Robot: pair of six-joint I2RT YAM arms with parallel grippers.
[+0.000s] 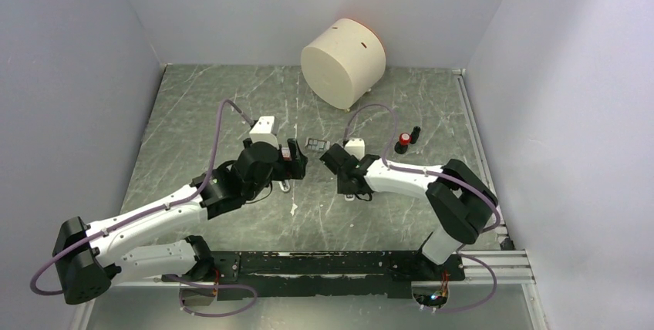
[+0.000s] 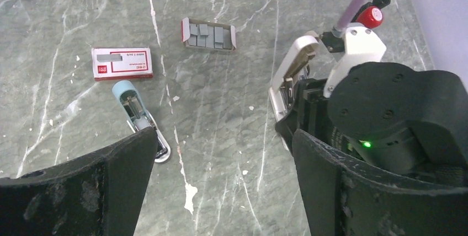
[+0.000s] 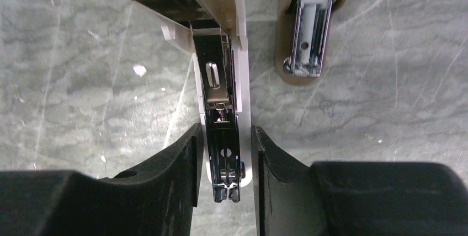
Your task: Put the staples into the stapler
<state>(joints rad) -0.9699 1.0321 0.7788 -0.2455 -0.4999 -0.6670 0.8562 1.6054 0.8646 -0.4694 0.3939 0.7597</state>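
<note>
My right gripper [image 3: 226,192] is shut on the white base of an open beige stapler [image 3: 221,90], whose black metal magazine runs between the fingers. In the left wrist view this stapler [image 2: 292,76] stands with its lid tilted up, beside the right arm. The staples [image 2: 208,33] are dark-grey strips lying in a small open cardboard tray on the table; they also show in the top view [image 1: 316,145]. My left gripper [image 2: 223,186] is open and empty, hovering above bare table, left of the held stapler. In the top view the left gripper [image 1: 297,162] faces the right gripper [image 1: 335,166].
A small light-blue stapler [image 2: 141,123] lies open near my left finger. A red-and-white box [image 2: 122,62] lies beyond it. A red-capped black object [image 1: 405,142] stands to the right. A large cream cylinder [image 1: 343,60] stands at the back. Side walls enclose the table.
</note>
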